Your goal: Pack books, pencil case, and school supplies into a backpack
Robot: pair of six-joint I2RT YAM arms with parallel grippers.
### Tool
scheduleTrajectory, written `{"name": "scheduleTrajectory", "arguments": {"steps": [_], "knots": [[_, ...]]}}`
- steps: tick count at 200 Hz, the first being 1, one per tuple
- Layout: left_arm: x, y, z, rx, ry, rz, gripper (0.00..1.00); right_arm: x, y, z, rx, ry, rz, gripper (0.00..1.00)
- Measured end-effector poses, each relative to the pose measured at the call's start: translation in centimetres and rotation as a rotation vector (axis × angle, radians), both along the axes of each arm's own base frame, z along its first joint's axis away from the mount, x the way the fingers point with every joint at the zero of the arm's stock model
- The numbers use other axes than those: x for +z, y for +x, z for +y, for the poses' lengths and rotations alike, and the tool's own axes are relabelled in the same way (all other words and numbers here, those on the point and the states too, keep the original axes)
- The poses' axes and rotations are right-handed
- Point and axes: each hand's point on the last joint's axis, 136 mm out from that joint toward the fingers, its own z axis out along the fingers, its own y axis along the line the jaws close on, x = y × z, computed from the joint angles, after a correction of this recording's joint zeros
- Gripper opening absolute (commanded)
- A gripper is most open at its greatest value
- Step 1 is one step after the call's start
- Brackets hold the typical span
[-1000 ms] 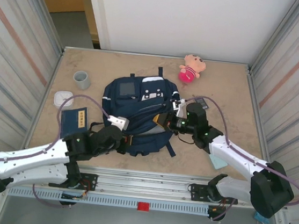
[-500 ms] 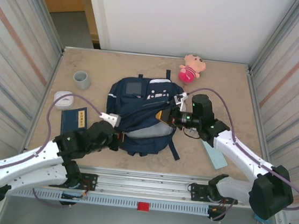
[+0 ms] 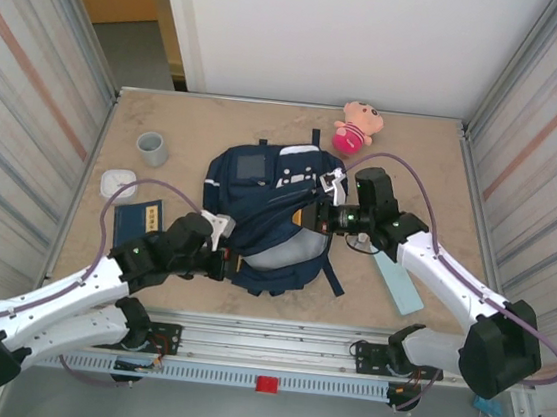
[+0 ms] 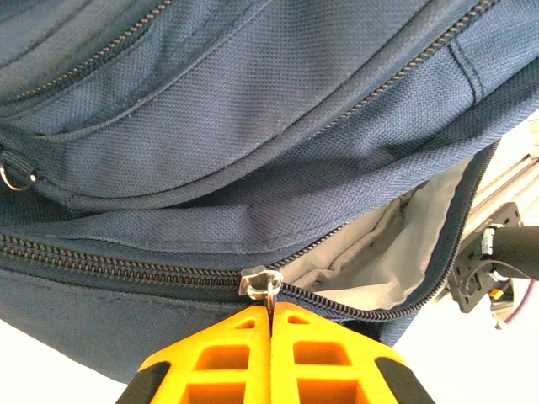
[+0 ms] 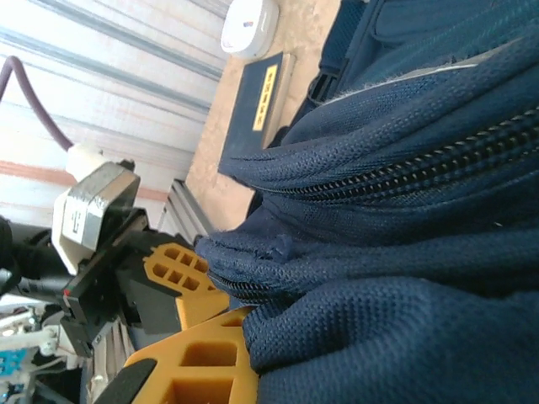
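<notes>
The navy backpack [image 3: 265,197] lies flat mid-table, its main zip partly open on grey lining [image 4: 396,244]. My left gripper [image 3: 229,261] sits at the bag's near-left edge, shut on the metal zipper pull [image 4: 268,284]; its orange tips [image 4: 271,313] are pressed together. My right gripper [image 3: 310,217] is shut on a fold of backpack fabric [image 5: 354,337] at the right side of the opening. The dark blue book [image 3: 138,223] lies left of the bag. The pale teal pencil case [image 3: 398,283] lies to the right, partly under my right arm. A dark, grey-faced rectangle [image 3: 253,165] sits on the bag's top.
A white rounded box [image 3: 117,183] and a grey cup [image 3: 152,148] stand at the left. A pink-and-tan plush toy [image 3: 356,127] sits at the back. Corrugated walls close both sides. Bare tabletop [image 3: 433,176] spreads right of the bag.
The backpack has slid slightly right. The zip gap now shows more grey lining. My right arm shifted a little, uncovering more of the pencil case.
</notes>
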Motion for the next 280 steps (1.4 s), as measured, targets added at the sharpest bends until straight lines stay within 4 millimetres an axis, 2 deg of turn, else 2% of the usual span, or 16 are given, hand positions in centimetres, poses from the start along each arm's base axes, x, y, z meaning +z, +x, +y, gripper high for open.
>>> {"name": "scheduleTrajectory", "arguments": {"steps": [16,40,75,104,126,136,150,174,210,246,280], "knots": [[-0.2,-0.3,0.0,-0.015,0.003,0.028,0.00,-0.4,0.0,-0.4,0.021,-0.010,-0.003,0.00],[0.5,-0.5,-0.4,-0.036,-0.012,0.032,0.00,-0.2,0.2,-1.1,0.037,-0.014,-0.021,0.00],[1.5,-0.3,-1.6,-0.033,-0.109,0.051,0.00,0.4,0.0,-0.5,0.055,0.000,-0.040,0.00],[1.7,-0.3,-2.9,-0.045,-0.174,0.087,0.00,0.0,-0.7,0.1,0.082,-0.009,-0.058,0.00],[1.1,-0.4,-2.6,-0.043,-0.145,0.116,0.00,-0.4,-0.7,-0.2,0.091,-0.029,-0.076,0.00],[0.9,-0.4,-2.2,-0.037,-0.105,0.123,0.15,-0.5,-0.6,-0.5,0.086,-0.034,-0.070,0.00],[0.9,-0.1,-1.7,-0.028,-0.055,0.120,0.31,-0.5,-0.5,-0.6,0.081,-0.033,-0.062,0.00],[0.9,-0.2,-1.5,-0.030,0.030,0.093,0.43,-0.3,-0.6,-0.3,0.084,-0.025,-0.062,0.01],[-0.3,-1.4,-2.2,-0.076,0.181,0.072,0.47,-0.2,-0.8,0.0,0.084,-0.019,-0.051,0.01],[-1.9,-1.6,-1.2,-0.064,0.301,0.063,0.46,0.0,-0.7,0.1,0.073,-0.011,-0.043,0.01],[-2.2,-1.2,-0.9,-0.038,0.324,0.046,0.43,0.2,-0.6,0.2,0.070,0.002,-0.041,0.01]]}}
